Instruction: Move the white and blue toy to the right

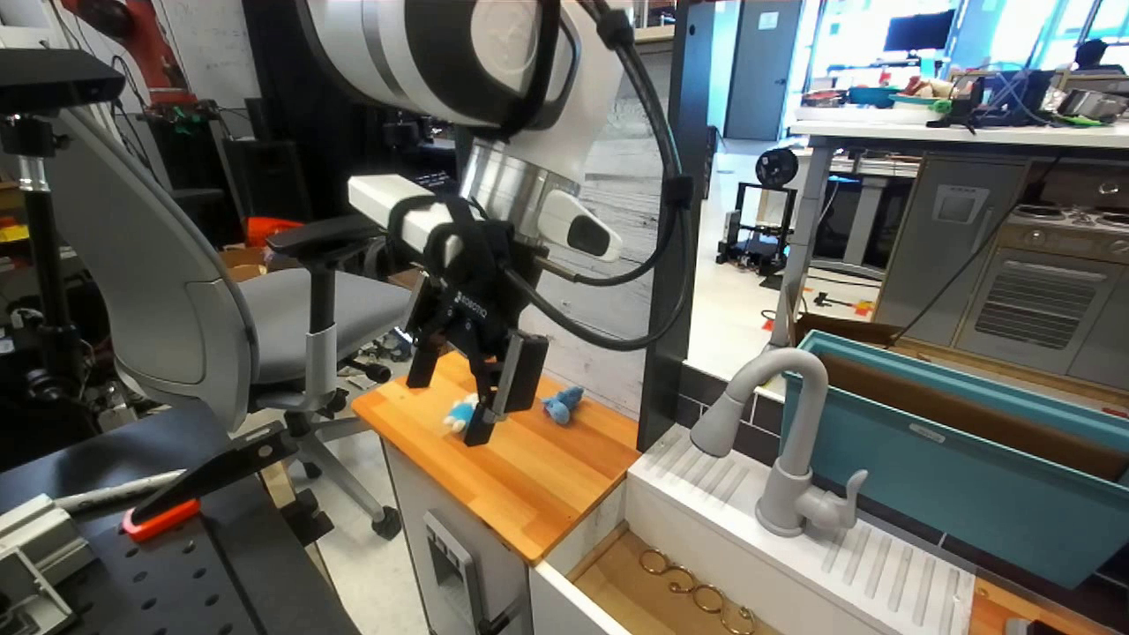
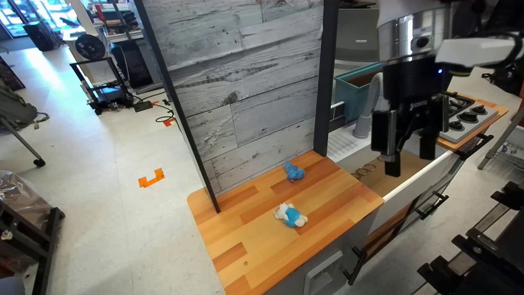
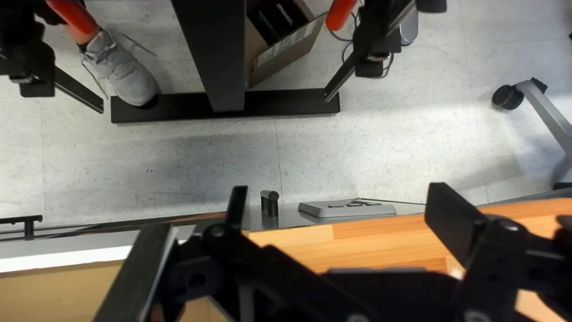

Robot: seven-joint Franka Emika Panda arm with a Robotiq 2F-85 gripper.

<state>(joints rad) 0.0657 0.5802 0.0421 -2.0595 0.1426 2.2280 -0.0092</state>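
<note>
Wrist view: jaws parted, the table [image 3: 380, 241] in sight between them — a small grey object shows by its edge. In an exterior view, the white and blue toy [image 2: 291, 215] lies on the table, near a darker blue toy [image 2: 294, 172] by an upright panel [image 2: 254, 90]. In an exterior view, one of the jaws partly hides the toy — ROBOTIQ is lettered above.

The white-blue toy [image 2: 292, 216] lies on the countertop [image 2: 278, 254].
</note>
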